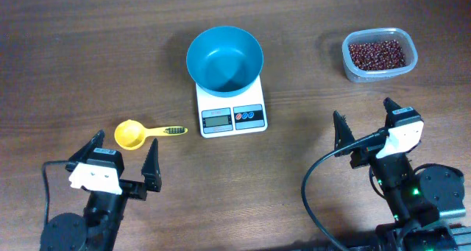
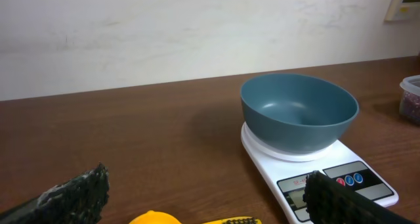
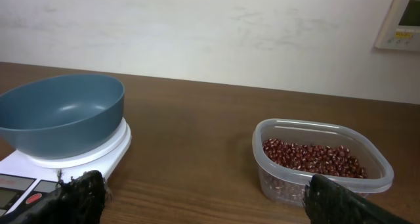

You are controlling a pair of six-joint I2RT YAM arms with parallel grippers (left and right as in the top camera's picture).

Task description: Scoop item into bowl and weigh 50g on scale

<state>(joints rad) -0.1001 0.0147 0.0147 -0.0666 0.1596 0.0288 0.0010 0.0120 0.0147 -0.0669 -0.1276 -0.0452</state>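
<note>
The teal-blue bowl (image 1: 224, 57) stands empty on the white scale (image 1: 231, 115) at the table's middle; both also show in the left wrist view (image 2: 298, 112) (image 2: 328, 178) and the right wrist view (image 3: 62, 113) (image 3: 39, 168). The red-brown beans (image 1: 376, 54) lie in a clear tub (image 1: 380, 73) at the back right, also in the right wrist view (image 3: 314, 158). A yellow scoop (image 1: 136, 134) lies left of the scale. My left gripper (image 1: 124, 157) is open and empty just in front of the scoop (image 2: 157, 219). My right gripper (image 1: 362, 120) is open and empty in front of the tub.
The table is dark brown wood (image 1: 73, 59). A pale wall (image 3: 197, 33) rises behind it, with a small wall panel (image 3: 400, 20) at the right. Cables run from both arms near the front edge.
</note>
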